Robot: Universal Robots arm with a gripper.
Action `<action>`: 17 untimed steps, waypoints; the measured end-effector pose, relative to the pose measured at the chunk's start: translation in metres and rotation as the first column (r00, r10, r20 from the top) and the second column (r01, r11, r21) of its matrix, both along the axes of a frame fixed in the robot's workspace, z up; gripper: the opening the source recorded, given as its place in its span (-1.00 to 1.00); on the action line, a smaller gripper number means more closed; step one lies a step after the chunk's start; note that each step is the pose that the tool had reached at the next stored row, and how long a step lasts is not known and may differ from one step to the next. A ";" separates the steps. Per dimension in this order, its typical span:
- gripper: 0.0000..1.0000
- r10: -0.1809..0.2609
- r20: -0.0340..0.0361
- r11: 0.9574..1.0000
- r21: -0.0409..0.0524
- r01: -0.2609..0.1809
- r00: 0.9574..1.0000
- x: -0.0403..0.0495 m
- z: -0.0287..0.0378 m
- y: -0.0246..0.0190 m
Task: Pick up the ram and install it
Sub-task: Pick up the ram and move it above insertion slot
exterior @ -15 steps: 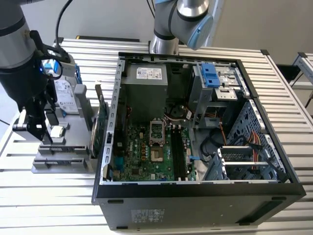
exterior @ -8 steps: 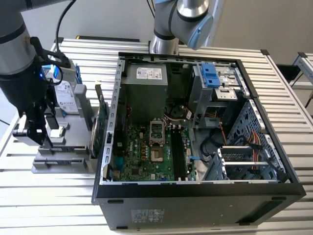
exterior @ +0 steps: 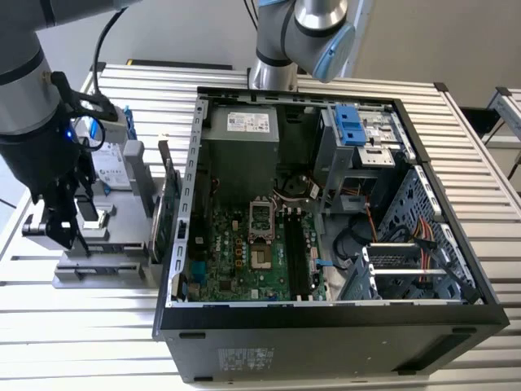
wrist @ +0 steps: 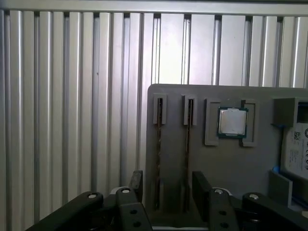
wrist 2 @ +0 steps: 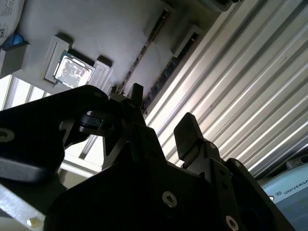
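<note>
Your gripper (wrist: 168,187) hangs over the grey parts holder (wrist: 231,168), its fingers (wrist: 136,180) spread wide and pinching nothing. Just ahead of the fingertips, two thin dark boards stand on edge in narrow grooves: one ram stick (wrist: 158,144) and a second ram stick (wrist: 187,144), side by side. In the first wrist view both fall within the gap between the spread fingers, and neither is touched. Which of the two you are lined up on cannot be told. Off to one side of the tool, in the same holder, a square silver processor chip (wrist: 233,121) sits in its own pocket. The exterior view puts the tool at the holder on the exterior view's left, well apart from the open computer case (exterior: 326,342). Inside the case, the long black memory slots (exterior: 291,257) on the green board (exterior: 236,261) appear unfilled. On this evidence the job stands at its opening stage. The tool is in place over the ram, but nothing is gripped or lifted, and nothing is seated in the case. Both the pick-up and the install remain to be done.
</note>
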State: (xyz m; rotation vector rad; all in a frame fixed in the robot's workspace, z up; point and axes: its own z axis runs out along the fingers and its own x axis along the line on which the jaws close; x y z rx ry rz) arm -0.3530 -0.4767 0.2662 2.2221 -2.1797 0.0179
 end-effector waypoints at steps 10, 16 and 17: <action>1.00 0.000 0.000 1.000 0.000 0.000 1.000 0.0000 -0.0083 -0.0043; 1.00 -0.001 0.000 1.000 0.000 0.001 1.000 0.0000 -0.0136 -0.0067; 1.00 -0.001 0.000 1.000 0.000 0.001 1.000 0.0000 -0.0145 -0.0071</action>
